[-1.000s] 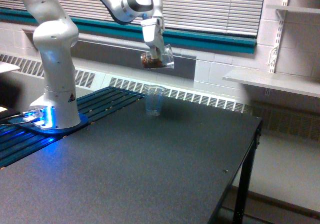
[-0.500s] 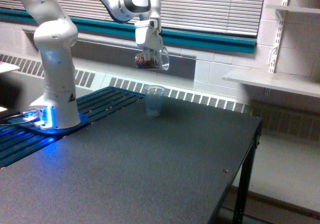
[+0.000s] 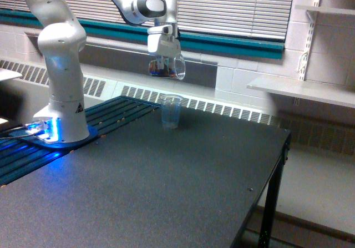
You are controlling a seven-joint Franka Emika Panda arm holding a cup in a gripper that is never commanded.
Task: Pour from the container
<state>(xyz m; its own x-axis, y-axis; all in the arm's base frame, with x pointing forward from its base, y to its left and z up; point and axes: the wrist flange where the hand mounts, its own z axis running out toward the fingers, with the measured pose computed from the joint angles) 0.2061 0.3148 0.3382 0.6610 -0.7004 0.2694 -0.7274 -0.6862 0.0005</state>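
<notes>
In the exterior view my gripper (image 3: 164, 59) hangs high over the back of the dark table (image 3: 166, 187), shut on the container (image 3: 168, 67). The container is a short, wide clear cup tipped on its side, its round rim facing the exterior view's right, with dark brown contents inside near its base. Below it, slightly to the exterior view's right, a slimmer, taller clear cup (image 3: 171, 111) stands upright on the table. No contents are seen falling between the two.
The arm's white base (image 3: 61, 120) with blue lights stands at the exterior view's left on a dark slatted panel (image 3: 105, 117). A white shelf (image 3: 302, 90) juts from the wall at the right. The table's right edge (image 3: 266, 187) drops to the floor.
The gripper has shifted toward the exterior view's left and slightly down with the container, which has rotated so its rim now faces more toward the camera. The standing cup has not moved.
</notes>
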